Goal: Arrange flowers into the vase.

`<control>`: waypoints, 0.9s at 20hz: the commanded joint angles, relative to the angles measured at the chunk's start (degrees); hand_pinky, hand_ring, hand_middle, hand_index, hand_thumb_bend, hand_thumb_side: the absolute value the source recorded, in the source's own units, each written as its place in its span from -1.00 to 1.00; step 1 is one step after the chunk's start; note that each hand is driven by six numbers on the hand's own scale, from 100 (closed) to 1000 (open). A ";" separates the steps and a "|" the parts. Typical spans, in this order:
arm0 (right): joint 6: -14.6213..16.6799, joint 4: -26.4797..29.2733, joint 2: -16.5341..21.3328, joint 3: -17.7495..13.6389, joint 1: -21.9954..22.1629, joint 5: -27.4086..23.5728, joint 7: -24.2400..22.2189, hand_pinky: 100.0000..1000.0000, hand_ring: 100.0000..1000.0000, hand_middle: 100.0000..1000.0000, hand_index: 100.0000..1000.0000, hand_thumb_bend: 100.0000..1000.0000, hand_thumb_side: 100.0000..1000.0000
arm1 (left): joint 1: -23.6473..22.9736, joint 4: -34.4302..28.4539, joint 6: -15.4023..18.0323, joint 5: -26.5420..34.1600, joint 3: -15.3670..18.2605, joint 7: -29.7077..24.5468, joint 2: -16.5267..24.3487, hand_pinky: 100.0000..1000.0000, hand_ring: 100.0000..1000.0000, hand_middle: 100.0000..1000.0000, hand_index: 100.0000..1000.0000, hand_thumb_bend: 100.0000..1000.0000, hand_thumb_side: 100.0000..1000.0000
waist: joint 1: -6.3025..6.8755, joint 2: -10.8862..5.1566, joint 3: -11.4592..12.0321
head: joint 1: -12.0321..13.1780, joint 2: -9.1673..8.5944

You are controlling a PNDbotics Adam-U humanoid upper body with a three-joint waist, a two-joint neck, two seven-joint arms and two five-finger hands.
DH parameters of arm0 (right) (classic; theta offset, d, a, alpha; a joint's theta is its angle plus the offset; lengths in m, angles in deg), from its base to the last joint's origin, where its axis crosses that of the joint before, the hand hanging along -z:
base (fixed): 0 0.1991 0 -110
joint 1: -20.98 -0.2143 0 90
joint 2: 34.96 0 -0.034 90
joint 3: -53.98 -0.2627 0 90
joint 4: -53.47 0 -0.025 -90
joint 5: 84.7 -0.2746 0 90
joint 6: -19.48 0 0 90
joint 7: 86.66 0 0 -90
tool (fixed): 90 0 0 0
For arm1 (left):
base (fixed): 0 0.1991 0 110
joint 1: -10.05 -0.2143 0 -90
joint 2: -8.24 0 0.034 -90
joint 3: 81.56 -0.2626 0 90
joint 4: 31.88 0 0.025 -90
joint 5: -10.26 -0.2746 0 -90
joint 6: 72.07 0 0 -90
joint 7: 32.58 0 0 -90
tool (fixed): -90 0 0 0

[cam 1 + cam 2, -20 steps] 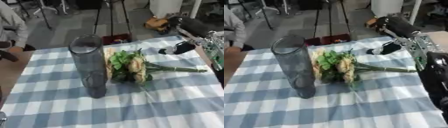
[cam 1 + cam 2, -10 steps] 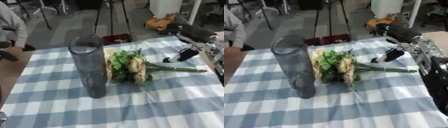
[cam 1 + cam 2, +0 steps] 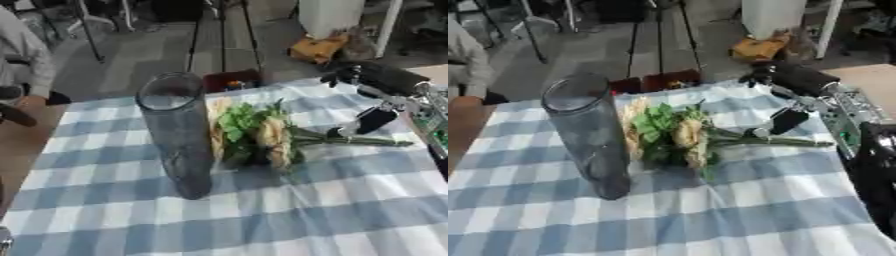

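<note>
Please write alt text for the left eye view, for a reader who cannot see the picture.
The right robot hand reaches down to the green stems of a bunch of cream flowers lying on a blue-and-white checked tablecloth. A tall, clear glass vase stands upright just left of the blooms, with no flowers in it.

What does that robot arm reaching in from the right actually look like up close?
The right arm is silver, bare metal ending in a black hand with thick fingers. Below them comes a slim black thumb with a pale tip. Beside the wrist sits an exposed greenish panel, like a circuit board. Only a sliver of the left arm is in view.
</note>
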 commanded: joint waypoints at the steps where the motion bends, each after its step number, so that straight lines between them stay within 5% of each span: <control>1: -0.02 -0.13 0.37 -0.22 -0.64 0.65 0.94 0.79 1.00 0.27 0.80 0.32 -0.10 | 0.37 -1.06 -0.14 0.30 0.03 0.00 0.40 -0.22 0.23 0.37 0.67 -1.00 1.00 | -0.18 -0.88 0.22 | -0.25 -0.67; 18: 0.42 -4.76 -1.79 0.56 -0.11 7.33 8.00 0.74 0.90 0.10 0.72 0.31 -0.14 | 0.38 -1.06 -0.36 0.44 -0.04 -0.07 0.14 -0.22 0.23 0.37 0.67 -1.00 1.00 | -0.13 -0.63 0.65 | -0.72 -0.62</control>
